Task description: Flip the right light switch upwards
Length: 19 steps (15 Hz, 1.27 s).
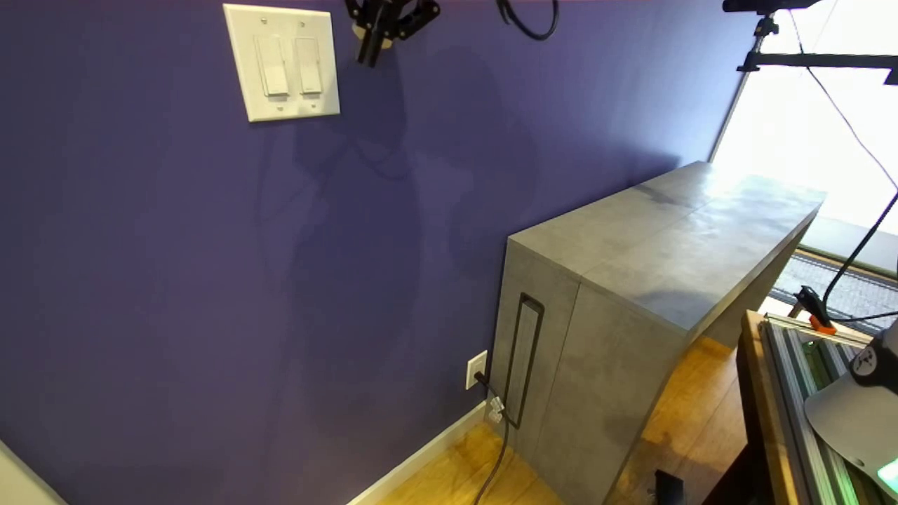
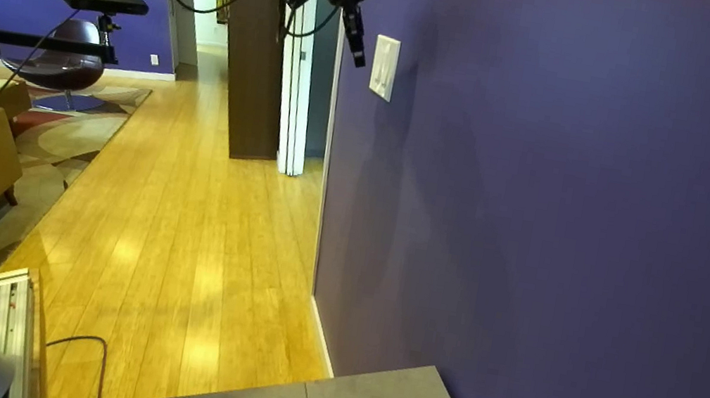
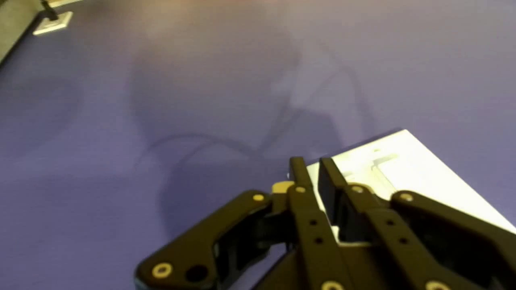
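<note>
Nearest, in the wrist view: the gripper (image 3: 313, 165), its fingers (image 3: 299, 177) parted by a narrow gap. Behind them, partly covered there, a white two-switch wall plate (image 1: 284, 28); in both exterior views we see space between plate and fingertips. The right light switch (image 1: 309, 66) is the plate's right-hand rocker, beside the left rocker (image 1: 273, 70). Around the plate, purple wall (image 1: 175, 280). Farther off we log a wall socket (image 1: 477, 363), black plug (image 1: 480, 377) inserted, near a grey concrete-look table (image 1: 666, 228). Beyond, in an exterior view, a dark brown pedestal chair (image 2: 61, 73).

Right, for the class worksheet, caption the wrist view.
A barely open gripper partly hides the white switch plate on the purple wall.
</note>
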Available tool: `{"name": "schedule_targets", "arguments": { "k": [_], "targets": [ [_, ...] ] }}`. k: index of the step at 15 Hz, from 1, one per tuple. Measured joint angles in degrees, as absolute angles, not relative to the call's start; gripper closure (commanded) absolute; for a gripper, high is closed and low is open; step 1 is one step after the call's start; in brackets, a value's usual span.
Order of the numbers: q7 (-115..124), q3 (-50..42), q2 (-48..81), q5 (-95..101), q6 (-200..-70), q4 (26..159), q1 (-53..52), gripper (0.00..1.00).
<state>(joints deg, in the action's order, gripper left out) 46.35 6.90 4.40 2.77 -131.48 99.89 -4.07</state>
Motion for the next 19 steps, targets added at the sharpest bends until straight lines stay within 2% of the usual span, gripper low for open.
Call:
{"name": "schedule_targets", "arguments": {
  "k": [6, 8, 13, 19],
  "targets": [
    [30.8, 6.6, -5.2, 3.5, -114.1, 102.6, -4.1, 0.12],
    [25.1, 6.6, -8.6, 3.5, -109.9, 104.8, -4.1, 0.02],
    [9.5, 6.2, -17.1, 3.6, -104.1, 111.7, -4.0, 0.0],
    [-6.0, 3.5, -23.8, 3.5, -103.7, 120.0, -4.1, 0.0]
  ]
}}
